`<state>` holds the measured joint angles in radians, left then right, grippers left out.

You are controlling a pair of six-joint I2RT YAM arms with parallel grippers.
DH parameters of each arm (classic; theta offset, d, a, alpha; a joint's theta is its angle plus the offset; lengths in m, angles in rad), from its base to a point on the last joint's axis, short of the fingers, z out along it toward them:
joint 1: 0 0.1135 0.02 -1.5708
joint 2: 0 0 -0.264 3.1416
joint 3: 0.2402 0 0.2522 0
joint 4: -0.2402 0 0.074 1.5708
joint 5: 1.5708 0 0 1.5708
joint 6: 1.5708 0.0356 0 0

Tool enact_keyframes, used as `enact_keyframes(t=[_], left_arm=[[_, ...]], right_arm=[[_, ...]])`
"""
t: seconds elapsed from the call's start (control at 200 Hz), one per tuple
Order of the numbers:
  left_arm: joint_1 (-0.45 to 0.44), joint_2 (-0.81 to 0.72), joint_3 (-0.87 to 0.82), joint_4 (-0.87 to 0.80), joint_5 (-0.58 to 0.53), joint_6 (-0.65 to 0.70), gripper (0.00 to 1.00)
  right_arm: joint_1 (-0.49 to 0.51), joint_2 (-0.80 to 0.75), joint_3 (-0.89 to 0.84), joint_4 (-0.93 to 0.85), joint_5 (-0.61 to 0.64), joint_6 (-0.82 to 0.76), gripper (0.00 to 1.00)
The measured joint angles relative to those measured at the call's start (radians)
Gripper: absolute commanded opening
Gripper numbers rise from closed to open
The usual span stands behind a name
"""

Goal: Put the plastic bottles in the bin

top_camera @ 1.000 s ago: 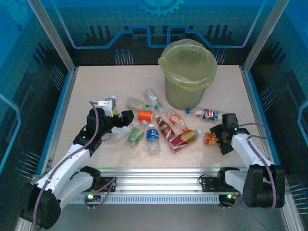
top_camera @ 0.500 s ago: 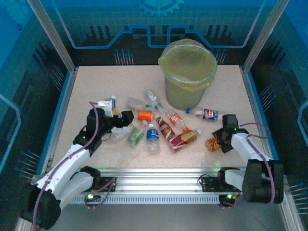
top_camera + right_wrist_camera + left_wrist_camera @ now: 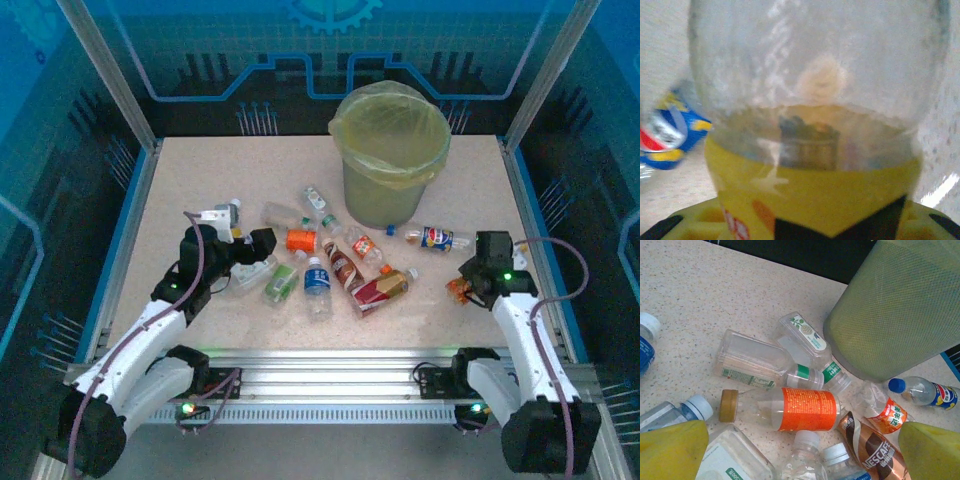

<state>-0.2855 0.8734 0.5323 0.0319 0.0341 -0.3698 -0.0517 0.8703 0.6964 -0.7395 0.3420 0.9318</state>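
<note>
One clear, yellow-labelled bottle (image 3: 810, 100) gripped in R claw (image 3: 468, 287); L claw (image 3: 802, 450) wide, empty.

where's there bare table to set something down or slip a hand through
Bare table at the far left, between its left edge and the bin; also the near strip between the bottles and the front rail. Crowded in front of the bin, from the left gripper to the bottle in the right gripper.
</note>
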Motion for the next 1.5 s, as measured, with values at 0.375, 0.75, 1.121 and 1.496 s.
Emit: enact_keyframes(t=[0.375,0.75,1.121,1.496], left_arm=[[0.0,-0.002,0.0,-0.001,-0.012,-0.044,0.99],[0.0,0.003,0.0,-0.002,-0.011,-0.078,0.99],[0.0,0.009,0.003,-0.013,-0.01,-0.103,0.99],[0.0,-0.001,0.003,-0.016,-0.011,-0.103,0.99]], right_arm=[[0.336,0.264,0.684,0.018,0.183,-0.364,0.41],[0.42,0.767,1.345,0.124,0.122,-0.736,0.44],[0.416,1.252,1.86,0.049,-0.048,-0.856,0.43],[0.338,1.236,1.581,0.043,-0.194,-0.834,0.42]])
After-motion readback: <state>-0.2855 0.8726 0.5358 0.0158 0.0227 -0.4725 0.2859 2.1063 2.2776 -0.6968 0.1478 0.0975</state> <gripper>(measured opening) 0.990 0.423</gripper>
